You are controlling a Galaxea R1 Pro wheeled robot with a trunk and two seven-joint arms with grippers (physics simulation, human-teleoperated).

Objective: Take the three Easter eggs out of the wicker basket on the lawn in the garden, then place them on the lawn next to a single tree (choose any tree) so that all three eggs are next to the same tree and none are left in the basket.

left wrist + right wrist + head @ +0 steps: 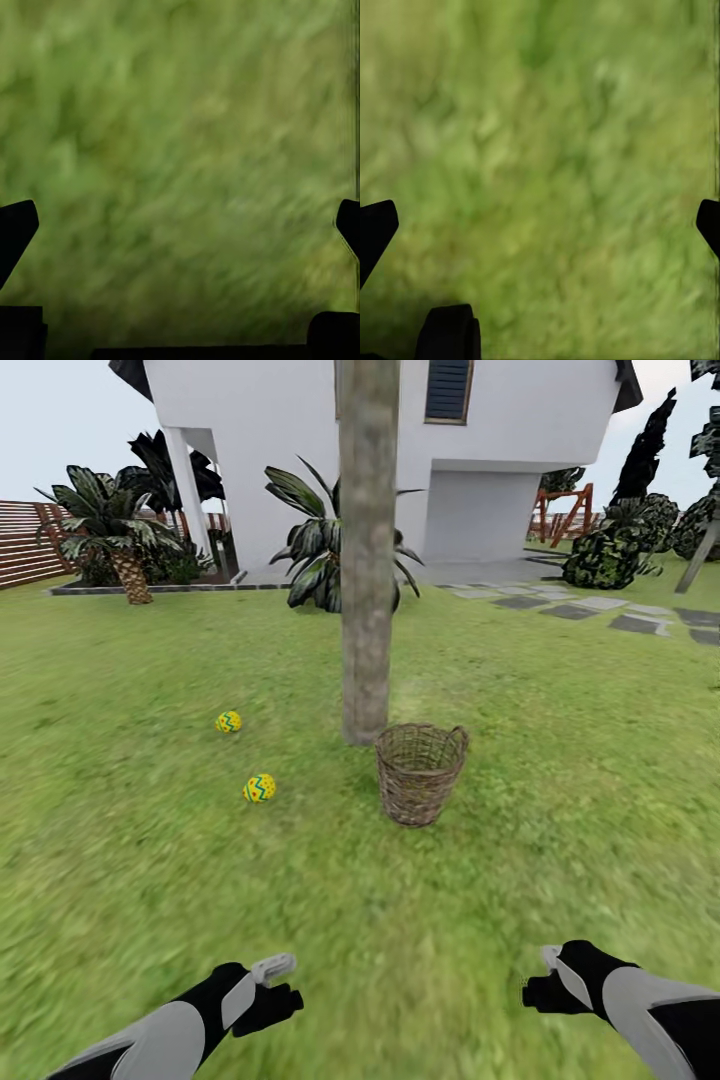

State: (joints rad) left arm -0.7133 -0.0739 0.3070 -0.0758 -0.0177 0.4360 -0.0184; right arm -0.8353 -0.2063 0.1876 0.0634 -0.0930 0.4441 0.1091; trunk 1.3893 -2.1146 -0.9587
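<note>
Eggs (229,722) (259,788) lie near tree (367,560) and basket (419,772); both hands (180,225) (540,225) spread, empty.

A white two-storey house (520,450) with a dark slatted window (447,390) stands at the back. Left of it a brown slatted wooden fence (28,545) runs behind a short palm (120,540). A broad-leaved dark green plant (310,545) grows near the house wall. At the right, grey flat stepping stones (600,612) lie beside a rounded dark bush (610,555), and a tall narrow dark cypress (645,450) rises behind a reddish wooden frame (565,510).
</note>
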